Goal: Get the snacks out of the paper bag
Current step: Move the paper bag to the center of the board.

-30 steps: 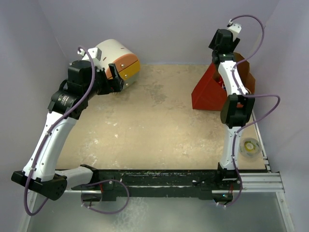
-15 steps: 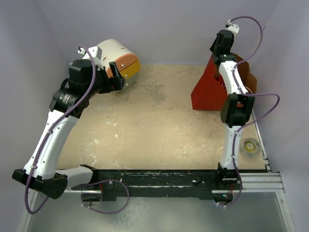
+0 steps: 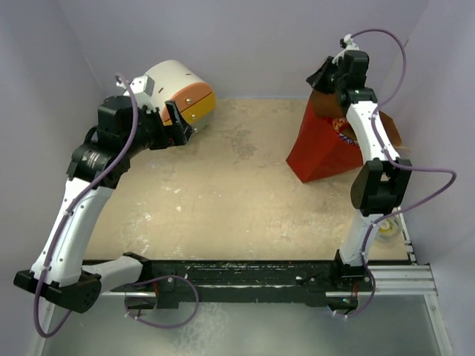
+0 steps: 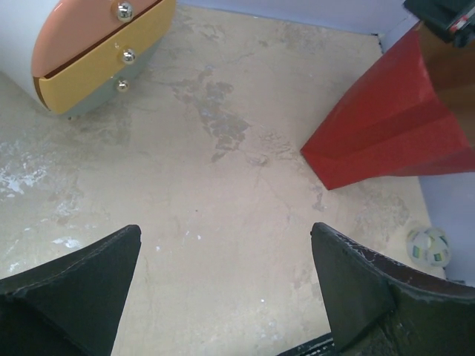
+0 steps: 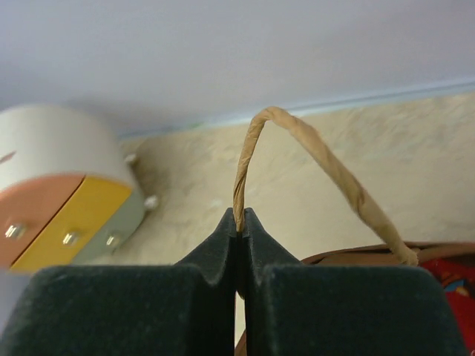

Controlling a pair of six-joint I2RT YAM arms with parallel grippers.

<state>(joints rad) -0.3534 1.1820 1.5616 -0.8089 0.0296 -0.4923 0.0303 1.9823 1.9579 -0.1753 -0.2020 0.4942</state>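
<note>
The red paper bag (image 3: 319, 152) stands at the back right of the table, leaning, its brown inside facing right; it also shows in the left wrist view (image 4: 393, 126). My right gripper (image 3: 323, 76) hangs over the bag's top, shut on the twisted brown handle (image 5: 312, 156), which loops up from between the pads of the gripper (image 5: 239, 219). A red snack packet with a blue-white logo (image 3: 344, 132) peeks out of the bag's mouth (image 5: 451, 280); other snacks are hidden. My left gripper (image 3: 178, 119) hovers at the back left, open and holding nothing (image 4: 226, 237).
A white cylindrical drawer unit (image 3: 178, 93) with orange and yellow fronts lies at the back left, next to the left gripper. A small tape roll (image 3: 386, 231) sits near the right edge behind the right arm. Walls close in the back and both sides.
My right gripper has shut on the bag's handle and pulled it up and to the left, tipping and shifting the bag. The left arm has shifted slightly.
</note>
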